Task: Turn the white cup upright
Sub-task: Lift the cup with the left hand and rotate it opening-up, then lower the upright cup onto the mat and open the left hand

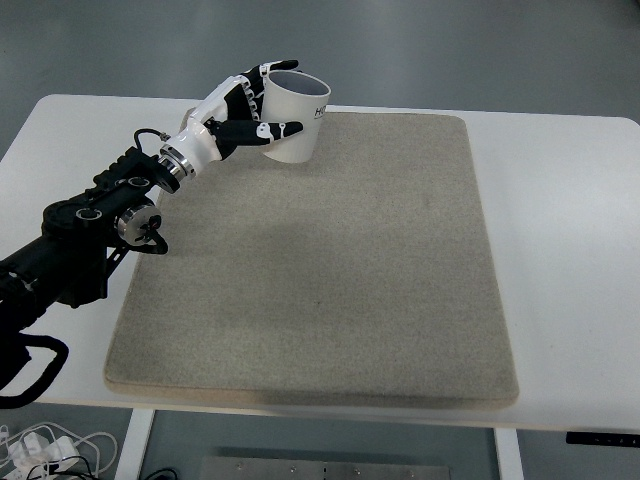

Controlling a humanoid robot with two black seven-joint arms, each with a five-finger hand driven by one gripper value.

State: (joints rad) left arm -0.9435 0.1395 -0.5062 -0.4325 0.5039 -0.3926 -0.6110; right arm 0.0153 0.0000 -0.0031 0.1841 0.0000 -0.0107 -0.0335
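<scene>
A white cup (296, 118) with dark print on its side is held up over the far edge of the beige mat (330, 270), a little left of centre, mouth up and slightly tilted. My left hand (262, 98) wraps it from the left, thumb across the near side and fingers along the far rim. The black left arm (90, 230) comes in from the lower left edge. The right arm does not show.
The mat lies on a white table (570, 220), with bare tabletop to the right and left of it. Grey floor lies beyond the far edge. White cables (40, 445) lie on the floor at the lower left.
</scene>
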